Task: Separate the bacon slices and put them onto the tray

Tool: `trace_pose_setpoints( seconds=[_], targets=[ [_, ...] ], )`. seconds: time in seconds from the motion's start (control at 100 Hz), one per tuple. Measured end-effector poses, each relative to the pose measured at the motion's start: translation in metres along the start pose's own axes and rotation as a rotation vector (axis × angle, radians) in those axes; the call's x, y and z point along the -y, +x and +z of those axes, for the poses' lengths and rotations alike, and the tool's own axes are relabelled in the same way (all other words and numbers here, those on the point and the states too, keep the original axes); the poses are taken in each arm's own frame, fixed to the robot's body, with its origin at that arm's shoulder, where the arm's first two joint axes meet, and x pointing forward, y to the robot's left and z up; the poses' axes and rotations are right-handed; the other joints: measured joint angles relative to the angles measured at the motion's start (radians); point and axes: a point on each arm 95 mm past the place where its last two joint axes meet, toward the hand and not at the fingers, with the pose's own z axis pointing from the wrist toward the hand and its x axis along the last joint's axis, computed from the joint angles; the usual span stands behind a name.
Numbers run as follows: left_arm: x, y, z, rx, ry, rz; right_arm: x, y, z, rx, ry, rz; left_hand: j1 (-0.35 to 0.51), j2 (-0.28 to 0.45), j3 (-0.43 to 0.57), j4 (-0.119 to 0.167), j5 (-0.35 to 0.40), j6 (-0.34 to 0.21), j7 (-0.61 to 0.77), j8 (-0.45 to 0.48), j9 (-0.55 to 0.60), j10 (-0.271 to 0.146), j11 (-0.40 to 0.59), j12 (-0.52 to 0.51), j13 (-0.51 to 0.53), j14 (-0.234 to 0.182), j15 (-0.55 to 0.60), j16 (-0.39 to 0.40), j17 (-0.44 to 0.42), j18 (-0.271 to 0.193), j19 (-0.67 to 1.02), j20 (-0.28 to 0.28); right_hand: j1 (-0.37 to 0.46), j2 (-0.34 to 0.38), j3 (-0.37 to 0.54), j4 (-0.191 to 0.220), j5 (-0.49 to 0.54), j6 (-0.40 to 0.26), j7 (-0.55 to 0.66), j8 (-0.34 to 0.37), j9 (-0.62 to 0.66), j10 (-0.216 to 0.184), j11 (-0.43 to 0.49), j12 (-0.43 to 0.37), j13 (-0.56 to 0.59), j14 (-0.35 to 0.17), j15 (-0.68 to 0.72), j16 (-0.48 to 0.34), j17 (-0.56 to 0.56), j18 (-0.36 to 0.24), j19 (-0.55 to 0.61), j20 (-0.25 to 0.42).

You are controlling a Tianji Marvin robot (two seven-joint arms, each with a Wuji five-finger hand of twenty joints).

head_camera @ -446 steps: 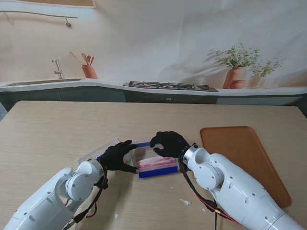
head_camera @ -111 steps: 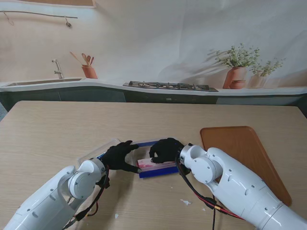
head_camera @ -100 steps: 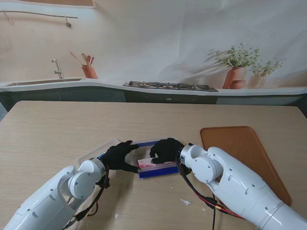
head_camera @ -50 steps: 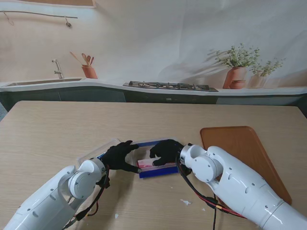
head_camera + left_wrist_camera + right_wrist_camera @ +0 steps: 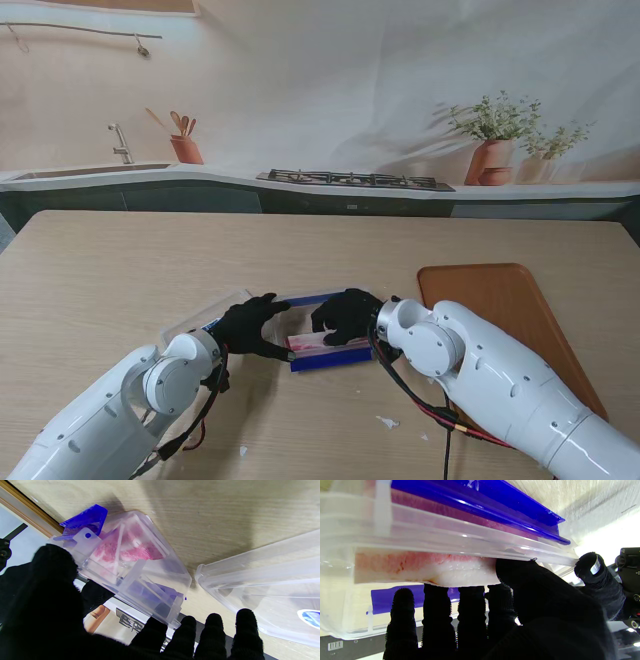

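- The bacon (image 5: 425,566) is pink with a red streak, fading to white fat along one edge.
- Its container (image 5: 140,580) is clear, frosted plastic with deep blue clips (image 5: 85,520) and blue side rails (image 5: 330,359).
- A clear lid (image 5: 270,580) lies beside it, with a small blue mark.
- The tray (image 5: 510,325) is a warm reddish-brown.
- The table (image 5: 150,260) is pale wood with fine, straight grain.
- The left hand (image 5: 250,326) and the right hand (image 5: 345,313) both wear black knit gloves, nubbly at the fingers (image 5: 435,620).
- Both arms are glossy white, with red and black cables.
- Terracotta pots (image 5: 490,160) hold green plants on the backdrop.
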Motion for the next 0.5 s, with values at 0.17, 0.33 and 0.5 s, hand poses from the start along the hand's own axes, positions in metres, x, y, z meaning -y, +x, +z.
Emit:
trace_pose_setpoints(
  seconds=[0.17,0.33,0.5],
  targets=[
    [-0.0002,-0.0003,0.0006,-0.001,-0.002,0.000,0.0021,-0.0019,0.0014,-0.013,-0.029,-0.004,-0.009,0.000,0.000,0.000,0.000,0.000,0.000,0.000,0.000,0.001,0.000,0.000,0.000,0.000,0.000,0.000,-0.002,0.000,0.000,0.000,0.008,-0.028,0.016,-0.039,0.027,-0.001,0.012,-0.011,0.031,0.000,0.000,0.012,0.032,-0.010,0.002,0.000,0.008,0.000,0.000,0.000],
    [-0.0001,-0.0003,0.0010,-0.002,-0.003,0.003,0.0028,-0.0024,0.0027,-0.011,-0.043,0.002,-0.010,0.000,0.000,0.000,0.000,0.000,0.000,0.000,0.000,0.004,0.000,0.000,0.000,0.000,0.000,0.000,-0.002,0.000,0.000,0.000,0.008,-0.029,0.027,-0.039,0.027,0.001,0.018,-0.008,0.031,0.022,0.000,0.055,0.042,-0.010,0.016,0.000,0.008,0.000,0.000,0.000],
    [0.0001,-0.0003,0.0012,-0.003,-0.002,0.003,0.0013,-0.0019,0.0036,-0.006,-0.062,-0.006,-0.011,0.000,0.000,0.000,0.000,0.000,0.000,0.000,0.000,0.005,0.000,0.000,0.000,0.000,0.000,0.000,-0.002,0.000,0.000,0.000,0.008,-0.029,0.041,-0.039,0.025,0.021,0.018,0.027,0.031,0.041,0.000,0.081,0.042,0.012,0.041,0.008,0.008,0.000,0.000,0.000]
  ],
)
